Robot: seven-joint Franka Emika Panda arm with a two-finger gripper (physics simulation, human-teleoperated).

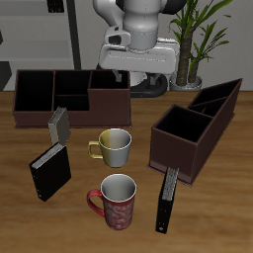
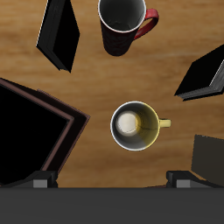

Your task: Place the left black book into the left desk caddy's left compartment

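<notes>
The left black book [image 1: 166, 202] is slim with a pale grey spine strip and stands near the table's front edge, beside the red mug. It also shows in the wrist view [image 2: 59, 35]. The left desk caddy [image 1: 194, 127] is a dark brown divided box seen corner-on, just behind the book; its corner shows in the wrist view [image 2: 35, 131]. My gripper [image 1: 131, 81] hangs high above the table's back middle, far from the book, with its open, empty fingers [image 2: 38, 180] wide apart.
A yellow mug [image 1: 114, 146] sits below the gripper, and a red patterned mug [image 1: 117, 199] nearer the front. A wider black book [image 1: 49, 173] and a grey speckled book [image 1: 59, 124] stand before the long brown caddy [image 1: 69, 94]. A potted plant [image 1: 198, 40] stands at the back.
</notes>
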